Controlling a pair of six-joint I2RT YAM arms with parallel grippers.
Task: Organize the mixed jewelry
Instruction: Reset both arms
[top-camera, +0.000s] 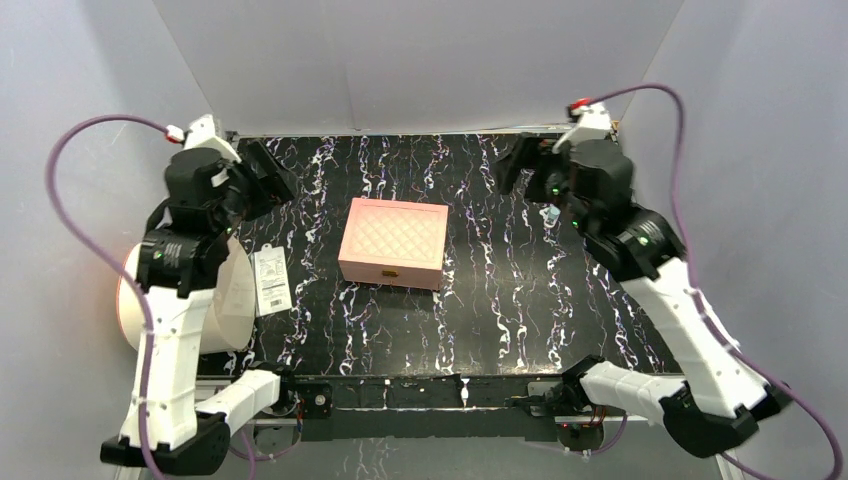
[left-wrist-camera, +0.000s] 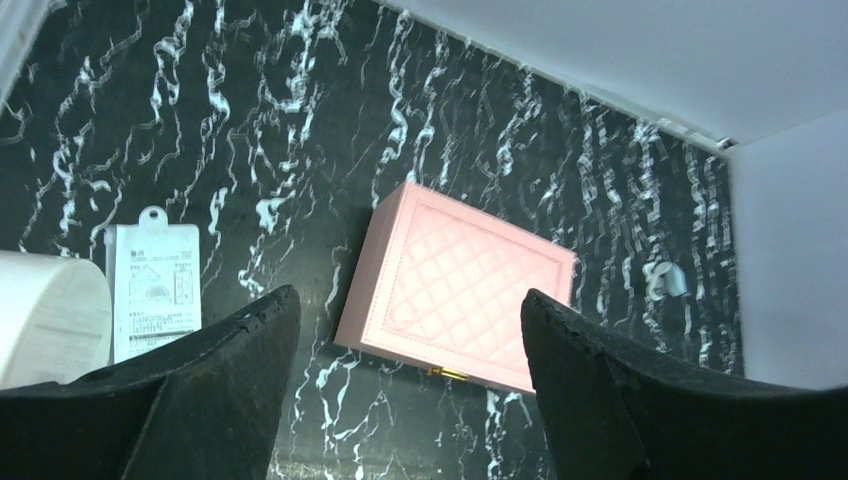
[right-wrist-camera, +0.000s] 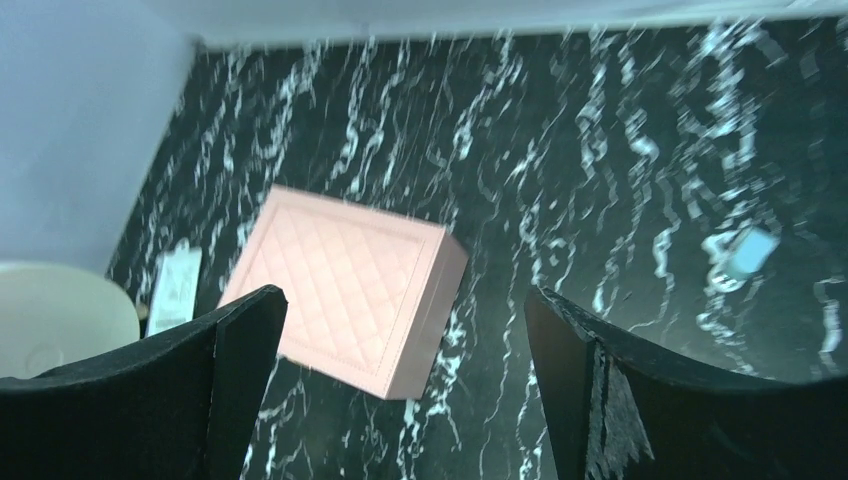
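Left gripper, right gripper: wide open, empty. One pink box; one tag at its nine o'clock, one blue bit at three.

A black, white-veined desk spreads below the left tool and right tool; pale grey walls rise beyond and beside them.

of the mixed jewelry, only one small cluster can be made out: a pale blue bit with a thin silvery piece touching its lower edge. it is laid flat on the marbled surface, well apart from the pink quilted box, off the box's right side as seen from above. other pieces cannot be told from the white veining.
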